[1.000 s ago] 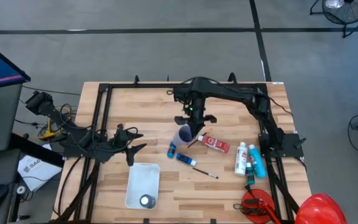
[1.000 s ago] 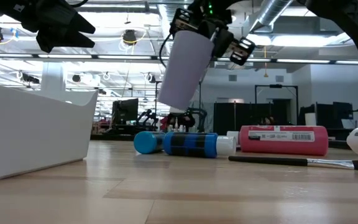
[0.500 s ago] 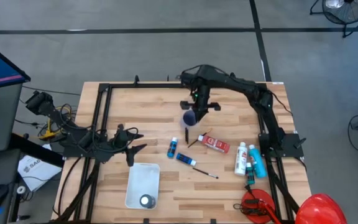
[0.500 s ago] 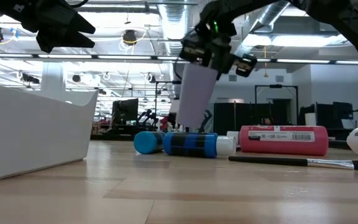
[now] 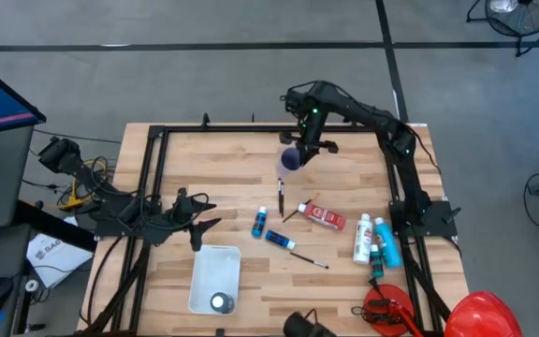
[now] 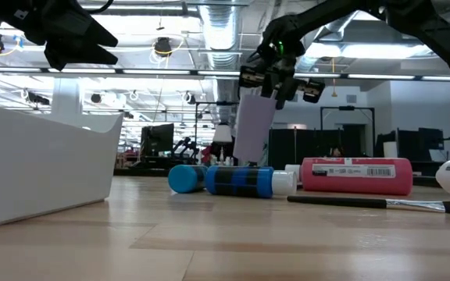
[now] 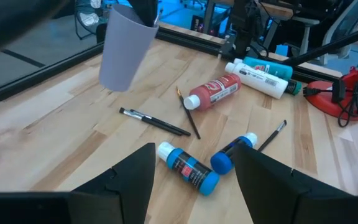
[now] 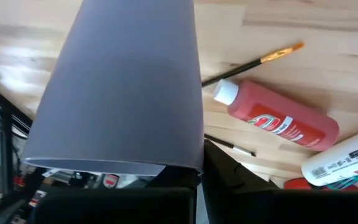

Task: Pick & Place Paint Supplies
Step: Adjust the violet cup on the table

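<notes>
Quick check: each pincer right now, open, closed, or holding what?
Left pincer: open, holding nothing, parked at the table's left.
Right pincer: closed on the lavender cup, lifted above the table.

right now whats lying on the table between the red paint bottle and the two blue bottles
Three thin dark brushes, two of them side by side, lie on the wood between the red paint bottle and the two blue bottles. The left wrist view shows this best.

Dark jointed arms (image 5: pixel 363 117), green indicator light.

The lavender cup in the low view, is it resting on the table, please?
No, the lavender cup hangs clear above the table, gripped by the right pincer.
</notes>
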Controlling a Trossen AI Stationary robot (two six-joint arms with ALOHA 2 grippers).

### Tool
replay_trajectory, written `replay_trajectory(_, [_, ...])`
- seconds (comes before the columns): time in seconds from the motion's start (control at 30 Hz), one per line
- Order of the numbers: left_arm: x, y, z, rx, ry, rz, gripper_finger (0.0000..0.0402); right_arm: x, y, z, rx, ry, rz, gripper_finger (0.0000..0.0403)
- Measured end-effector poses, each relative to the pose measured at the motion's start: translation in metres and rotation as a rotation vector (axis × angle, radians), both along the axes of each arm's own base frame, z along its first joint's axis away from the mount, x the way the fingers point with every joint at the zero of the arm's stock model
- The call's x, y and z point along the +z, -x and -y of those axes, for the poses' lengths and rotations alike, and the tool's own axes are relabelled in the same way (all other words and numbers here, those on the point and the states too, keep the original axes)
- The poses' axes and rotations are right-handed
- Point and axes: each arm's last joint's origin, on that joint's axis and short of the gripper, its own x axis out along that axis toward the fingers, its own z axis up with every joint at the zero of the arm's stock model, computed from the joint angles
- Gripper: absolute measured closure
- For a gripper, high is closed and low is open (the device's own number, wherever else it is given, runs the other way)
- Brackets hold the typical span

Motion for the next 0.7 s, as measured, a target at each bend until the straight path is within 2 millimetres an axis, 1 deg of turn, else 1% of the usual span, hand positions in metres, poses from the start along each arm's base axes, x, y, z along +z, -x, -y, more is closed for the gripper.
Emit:
replay_trajectory(0.07, [0.000, 0.000, 0.000, -0.002, 0.001, 0.000, 0.0192, -0.001, 0.004, 0.006, -0.020, -0.005, -0.005, 0.0403])
replay_trajectory(0.13, [0.000, 0.000, 0.000, -0.003, 0.002, -0.001, 0.0192, -0.008, 0.007, 0.007, -0.040, -0.037, -0.025, 0.0403])
replay_trajectory(0.23, [0.000, 0.000, 0.000, -0.007, -0.007, -0.004, 0.0192, -0.020, 0.010, 0.005, -0.051, -0.096, -0.050, 0.0403])
replay_trajectory(0.37, [0.000, 0.000, 0.000, -0.009, -0.011, -0.006, 0.0192, -0.029, 0.012, 0.001, -0.039, -0.159, -0.041, 0.0403])
replay_trajectory(0.57, [0.000, 0.000, 0.000, -0.009, -0.013, -0.007, 0.0192, -0.029, 0.011, -0.001, -0.051, -0.178, -0.042, 0.0403])
replay_trajectory(0.7, [0.000, 0.000, 0.000, -0.009, -0.014, -0.007, 0.0192, -0.028, 0.010, -0.004, -0.082, -0.189, -0.073, 0.0403])
